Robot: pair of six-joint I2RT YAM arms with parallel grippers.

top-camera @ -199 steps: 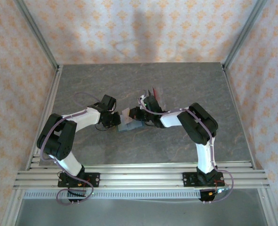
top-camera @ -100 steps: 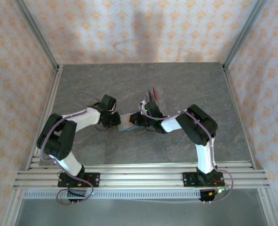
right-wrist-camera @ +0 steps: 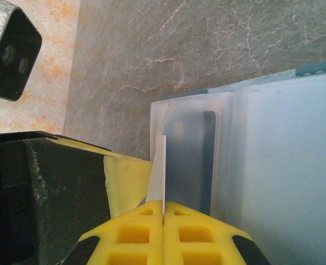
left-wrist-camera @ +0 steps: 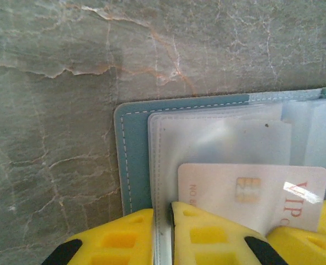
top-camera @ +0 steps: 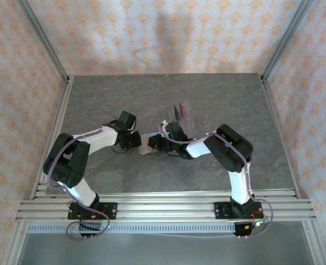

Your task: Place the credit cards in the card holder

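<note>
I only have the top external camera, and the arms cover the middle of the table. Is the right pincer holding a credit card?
Observer: Yes. The right pincer is shut on a thin pale card, seen edge-on from its own wrist.
Operator: And the left one?
Observer: The left pincer pinches the open card holder at the near edge of its clear sleeve.
Operator: Is the card inside yet?
Observer: From the left wrist, its chip and red VIP lettering show plainly over the sleeve. I cannot tell whether an edge has entered a pocket.
</note>
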